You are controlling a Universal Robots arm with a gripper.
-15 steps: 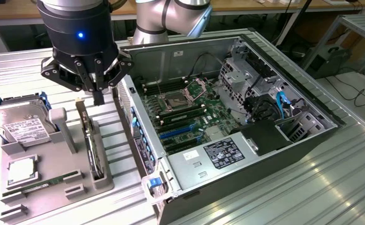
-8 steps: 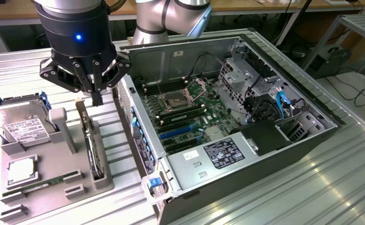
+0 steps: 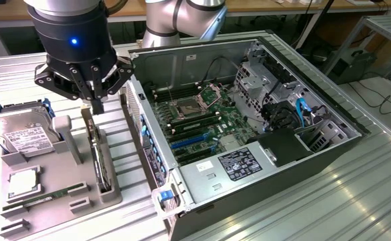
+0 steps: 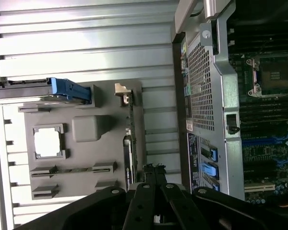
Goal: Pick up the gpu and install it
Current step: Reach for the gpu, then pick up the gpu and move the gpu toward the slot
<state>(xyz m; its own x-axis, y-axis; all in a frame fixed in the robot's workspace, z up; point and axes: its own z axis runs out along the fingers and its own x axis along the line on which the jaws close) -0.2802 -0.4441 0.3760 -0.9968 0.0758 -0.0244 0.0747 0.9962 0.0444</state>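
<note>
Gripper (image 3: pixel 97 106), fingers pressed together and empty, is hovering at the gpu's (image 3: pixel 100 155) upper edge. The gpu is standing edgewise in the tray (image 3: pixel 61 168), a narrow tabletop (image 3: pixel 133 208) strip separating it from the case (image 3: pixel 202 60).

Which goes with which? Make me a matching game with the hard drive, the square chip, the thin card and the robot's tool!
Things:
1. hard drive
2. chip
3. graphics card
4. tool

Clues:
A. thin and dark, standing on edge in the gray tray
B. closed, hanging close to the card
C. silvery, lying flat in the tray
D. boxy, with a white label

Pairs: 1-D, 2-C, 3-A, 4-B
</note>
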